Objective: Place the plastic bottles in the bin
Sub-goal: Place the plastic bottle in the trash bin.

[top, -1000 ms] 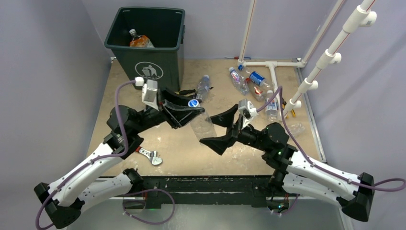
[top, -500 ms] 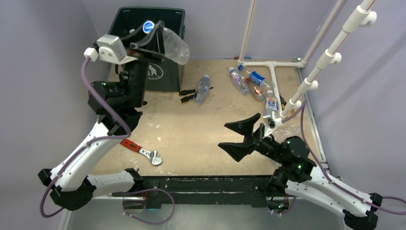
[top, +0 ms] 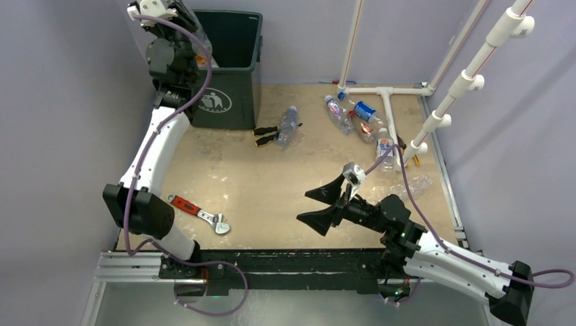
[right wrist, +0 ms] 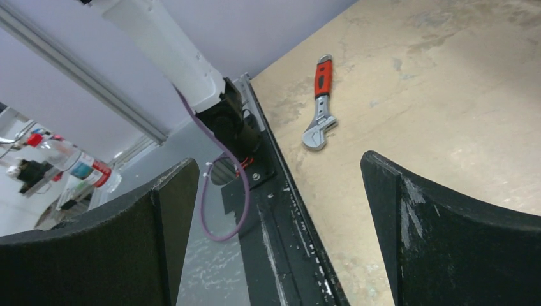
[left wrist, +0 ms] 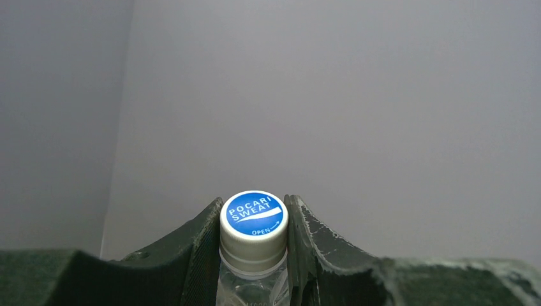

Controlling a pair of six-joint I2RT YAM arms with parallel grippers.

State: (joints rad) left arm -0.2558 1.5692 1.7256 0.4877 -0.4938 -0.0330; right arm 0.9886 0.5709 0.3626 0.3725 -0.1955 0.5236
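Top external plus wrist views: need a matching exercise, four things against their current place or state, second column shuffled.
Column A
1. left end effector
2. right end effector
3. wrench
4. screwdrivers

Column B
a. lying on the table just in front of the bin
b. open and empty, above the table
c. shut on a bottle just below its blue cap
d. lying at the table's near left, by the left arm

Pairs: 1-c, 2-b, 3-d, 4-a
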